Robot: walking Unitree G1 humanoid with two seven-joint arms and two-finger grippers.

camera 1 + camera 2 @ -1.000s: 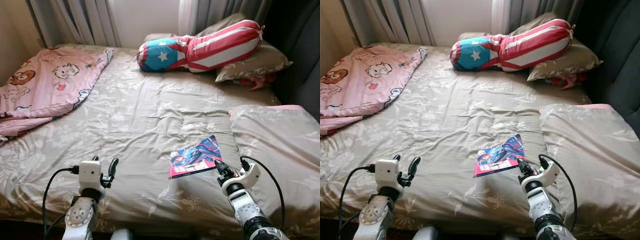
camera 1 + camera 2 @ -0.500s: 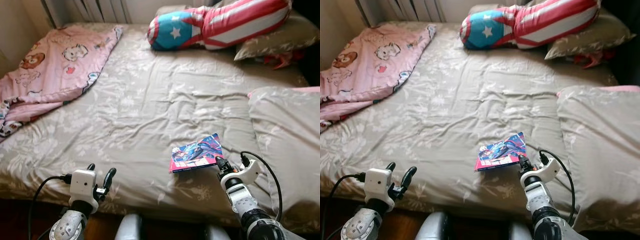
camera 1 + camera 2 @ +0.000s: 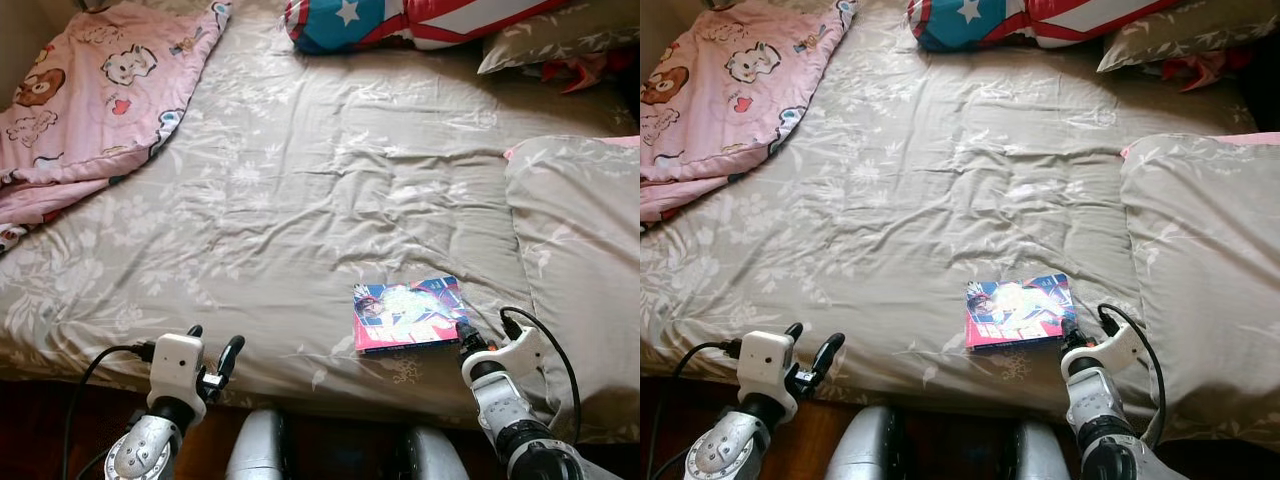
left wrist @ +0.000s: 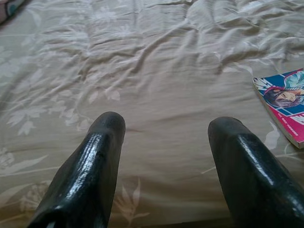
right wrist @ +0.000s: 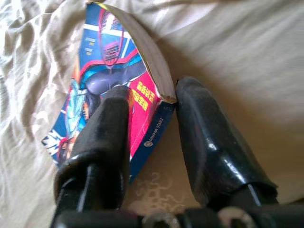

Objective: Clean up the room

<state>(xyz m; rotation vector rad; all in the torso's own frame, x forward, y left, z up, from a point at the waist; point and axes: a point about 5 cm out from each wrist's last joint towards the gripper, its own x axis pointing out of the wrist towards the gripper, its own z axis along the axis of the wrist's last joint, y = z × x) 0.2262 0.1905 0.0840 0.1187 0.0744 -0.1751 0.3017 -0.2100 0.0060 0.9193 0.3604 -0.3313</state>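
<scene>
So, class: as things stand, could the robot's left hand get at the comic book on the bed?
Probably not without moving: the left hand hovers open at the bed's near edge, well apart from the comic book, where the right hand already straddles a corner.

The bedsheet [image 3: 300, 190] is greyish tan with a pale leaf-and-flower print, and the pillow [image 3: 580, 270] at the right wears the same fabric. A pink blanket [image 3: 80, 100] printed with cartoon bears and dogs lies in one corner, and a bolster [image 3: 400, 18] at the head is red-and-white striped with a blue end bearing a white star. The comic book [image 3: 408, 314] has a glossy blue, pink and red cover, and the right gripper [image 5: 149, 114] beside it has shiny black fingers.
</scene>
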